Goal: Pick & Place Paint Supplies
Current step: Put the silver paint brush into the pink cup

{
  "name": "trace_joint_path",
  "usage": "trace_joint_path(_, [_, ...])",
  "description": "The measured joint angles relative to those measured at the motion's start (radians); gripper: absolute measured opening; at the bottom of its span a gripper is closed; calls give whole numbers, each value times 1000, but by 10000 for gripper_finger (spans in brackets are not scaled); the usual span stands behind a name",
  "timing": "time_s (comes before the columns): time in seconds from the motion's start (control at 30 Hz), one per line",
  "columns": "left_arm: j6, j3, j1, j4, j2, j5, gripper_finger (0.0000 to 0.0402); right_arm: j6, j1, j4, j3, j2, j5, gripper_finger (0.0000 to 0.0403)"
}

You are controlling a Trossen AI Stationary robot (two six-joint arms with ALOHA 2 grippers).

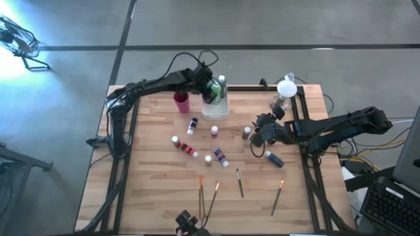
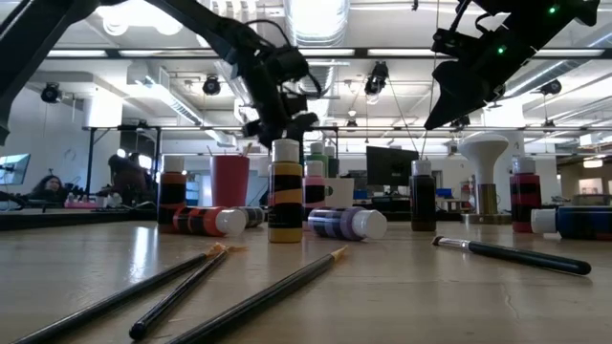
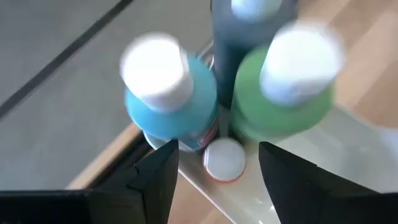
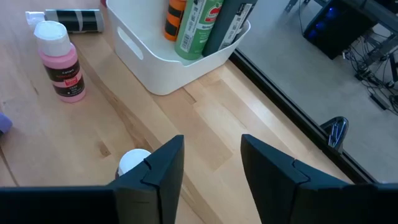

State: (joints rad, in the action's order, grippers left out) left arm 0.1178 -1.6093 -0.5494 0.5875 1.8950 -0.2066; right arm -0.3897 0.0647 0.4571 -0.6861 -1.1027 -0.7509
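Note:
A translucent white tray (image 1: 216, 109) stands at the table's far edge beside a magenta cup (image 1: 181, 102). In it stand a teal bottle (image 3: 177, 112), a green bottle (image 3: 280, 106), a dark bottle (image 3: 239, 37) and a small red bottle with a white cap (image 3: 224, 160). My left gripper (image 3: 219, 148) hovers open above them, the small bottle below the gap between its fingers. Several more paint bottles (image 1: 189, 149) stand or lie mid-table. Several brushes (image 1: 213, 196) lie near the front edge. My right gripper (image 4: 211, 140) hangs open right of centre, a white-capped bottle (image 4: 132, 162) just outside one finger.
A pink bottle (image 4: 61, 62) stands in front of the tray (image 4: 174, 56). A dark blue bottle (image 1: 274, 158) lies on its side right of centre. A white lamp-like stand (image 1: 285, 92) sits at the far right corner. Bare wood shows along the table's left side.

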Motion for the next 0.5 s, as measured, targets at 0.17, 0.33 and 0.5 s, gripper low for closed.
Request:
trace_joint_path(0.17, [-42, -156, 1, 173, -3, 5, 226, 0, 0, -1, 0, 0, 0, 174])
trace_joint_path(0.33, [-49, -312, 5, 364, -18, 5, 227, 0, 0, -1, 0, 0, 0, 186])
trace_joint_path(0.5, [-34, -392, 35, 460, -88, -7, 227, 0, 0, -8, 0, 0, 0, 194])
